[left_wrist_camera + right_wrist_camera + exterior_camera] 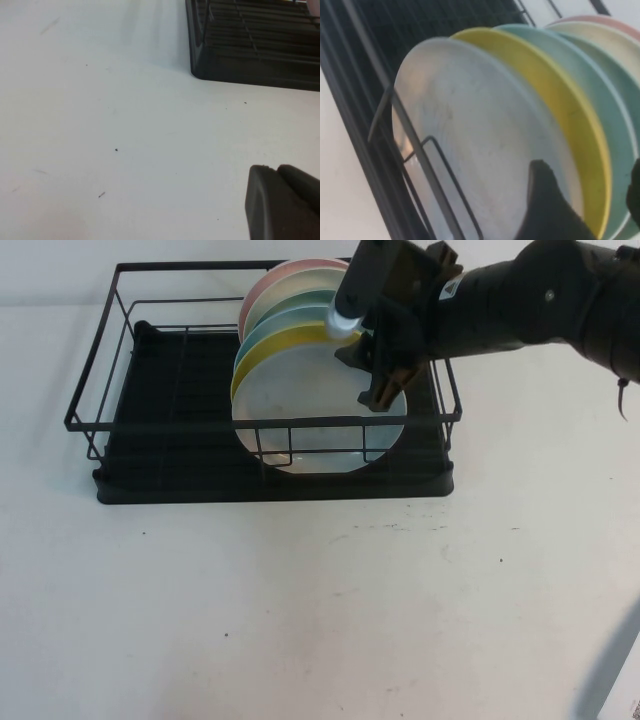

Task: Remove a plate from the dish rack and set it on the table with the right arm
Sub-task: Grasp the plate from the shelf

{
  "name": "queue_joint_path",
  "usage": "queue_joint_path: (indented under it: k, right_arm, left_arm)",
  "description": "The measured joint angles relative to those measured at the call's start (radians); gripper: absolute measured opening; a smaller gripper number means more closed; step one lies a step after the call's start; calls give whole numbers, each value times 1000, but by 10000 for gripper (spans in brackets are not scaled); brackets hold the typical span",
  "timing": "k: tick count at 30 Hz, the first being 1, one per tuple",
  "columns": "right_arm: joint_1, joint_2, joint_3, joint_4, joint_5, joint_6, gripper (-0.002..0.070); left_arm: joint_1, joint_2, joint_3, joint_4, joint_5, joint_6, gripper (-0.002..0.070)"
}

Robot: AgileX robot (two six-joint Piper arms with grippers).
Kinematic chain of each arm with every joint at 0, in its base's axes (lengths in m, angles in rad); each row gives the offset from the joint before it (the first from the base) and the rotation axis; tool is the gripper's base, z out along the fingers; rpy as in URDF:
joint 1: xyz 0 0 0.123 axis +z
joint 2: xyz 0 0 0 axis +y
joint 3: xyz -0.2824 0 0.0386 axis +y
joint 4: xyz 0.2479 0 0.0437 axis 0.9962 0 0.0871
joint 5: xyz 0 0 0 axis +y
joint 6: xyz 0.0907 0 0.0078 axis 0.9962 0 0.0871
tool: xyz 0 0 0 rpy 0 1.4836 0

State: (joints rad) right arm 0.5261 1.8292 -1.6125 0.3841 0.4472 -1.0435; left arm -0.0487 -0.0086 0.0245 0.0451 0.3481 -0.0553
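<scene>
The dish rack [150, 420] stands on the white table [320, 620], toward its far side. Six plates stand on edge in the right half of the rack, one behind another. The pale grey-blue plate [310, 410] is the nearest of the row, leaning against the front wire rail. Directly behind it stands the yellow plate [262, 348], then two teal-rimmed plates [285, 315], then a cream plate, then a pink-rimmed plate [262, 288] at the back.

The right arm [520, 295] reaches in from the right over the rack. The right gripper [385, 365] hangs at the upper right edge of the plate row, fingers pointing left and slanting down. In the right wrist view its fingers stand apart, one dark finger [545, 210] in front of the grey-blue plate's [480, 140] face and the other beyond the rims of the plates behind it; contact with the plate cannot be confirmed.

The left gripper [282, 202] hangs low over bare table beside the rack's left front corner [200, 70]; its fingers are together
</scene>
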Motion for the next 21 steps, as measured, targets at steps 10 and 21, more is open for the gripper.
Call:
queue_joint_path:
  k: [10,21]
  right_arm:
    - [0,50,0,0,0,-73,318]
    - [0,71,-1,3,-65,-121,318]
  left_arm:
    - [0,0,0,0,0,0,-3]
    - [0,0,0,0,0,0,-3]
